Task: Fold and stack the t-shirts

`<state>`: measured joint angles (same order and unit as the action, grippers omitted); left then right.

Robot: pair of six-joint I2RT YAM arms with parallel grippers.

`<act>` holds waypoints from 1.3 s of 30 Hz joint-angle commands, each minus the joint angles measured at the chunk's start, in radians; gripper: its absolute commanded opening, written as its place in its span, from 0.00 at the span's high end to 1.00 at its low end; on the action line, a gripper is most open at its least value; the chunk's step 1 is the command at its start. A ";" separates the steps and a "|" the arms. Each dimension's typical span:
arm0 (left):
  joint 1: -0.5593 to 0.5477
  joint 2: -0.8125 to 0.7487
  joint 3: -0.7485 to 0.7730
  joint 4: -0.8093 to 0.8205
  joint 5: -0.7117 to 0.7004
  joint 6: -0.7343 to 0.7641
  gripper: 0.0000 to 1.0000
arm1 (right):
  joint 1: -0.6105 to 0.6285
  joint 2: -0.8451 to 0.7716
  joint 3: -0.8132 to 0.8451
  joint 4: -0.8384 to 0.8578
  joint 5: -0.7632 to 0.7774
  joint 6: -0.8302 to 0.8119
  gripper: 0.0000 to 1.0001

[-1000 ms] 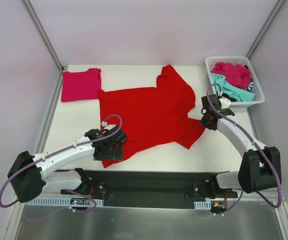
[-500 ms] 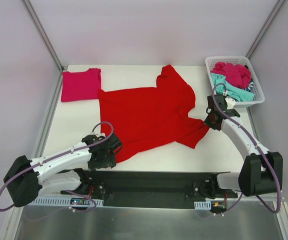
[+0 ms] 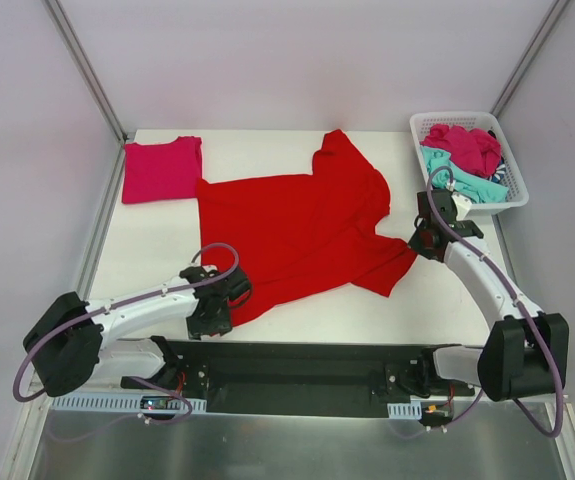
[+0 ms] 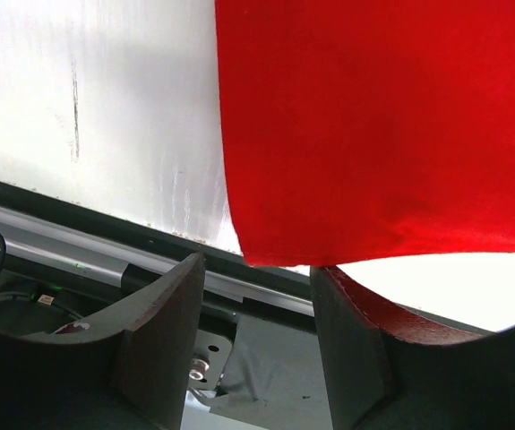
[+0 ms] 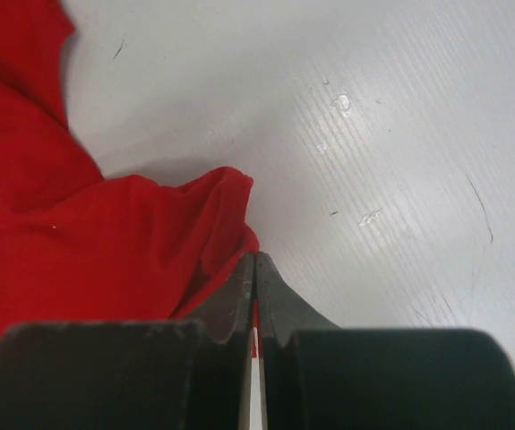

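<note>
We find the red shirt spread flat on the table. Left gripper: jaws apart, either side of the shirt's near corner at the front edge. Right gripper: jaws together, pinching the shirt's right-hand edge.

Looking at a big bright red t-shirt lying spread flat across the middle of the table, turned sideways with the hem facing the left edge. Pointing one sleeve at the far edge and the other toward the near right, bunching up a bit at that tip. Reaching right down to the near edge with one hem corner.

Also spotting a magenta-pink t-shirt sitting folded into a neat rectangle at the far left corner, just beside the red hem.

Piling up crumpled in the white basket at the far right corner: a magenta t-shirt, a teal t-shirt and some dark cloth.
</note>
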<state>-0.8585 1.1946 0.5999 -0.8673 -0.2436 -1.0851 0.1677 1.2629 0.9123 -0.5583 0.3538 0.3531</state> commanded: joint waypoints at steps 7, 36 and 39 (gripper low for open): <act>-0.005 0.036 0.067 0.022 -0.054 0.025 0.50 | -0.004 -0.033 -0.021 0.015 -0.032 -0.025 0.99; 0.171 0.040 0.579 -0.052 -0.284 0.345 1.00 | 0.225 0.027 0.233 -0.207 0.069 -0.158 0.99; 0.265 0.051 0.736 -0.059 -0.261 0.441 1.00 | 0.222 0.030 0.417 -0.294 0.131 -0.212 0.99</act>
<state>-0.6941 1.2427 1.1725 -0.8722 -0.4488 -0.8185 0.3946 1.3464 1.0840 -0.7437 0.3618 0.2310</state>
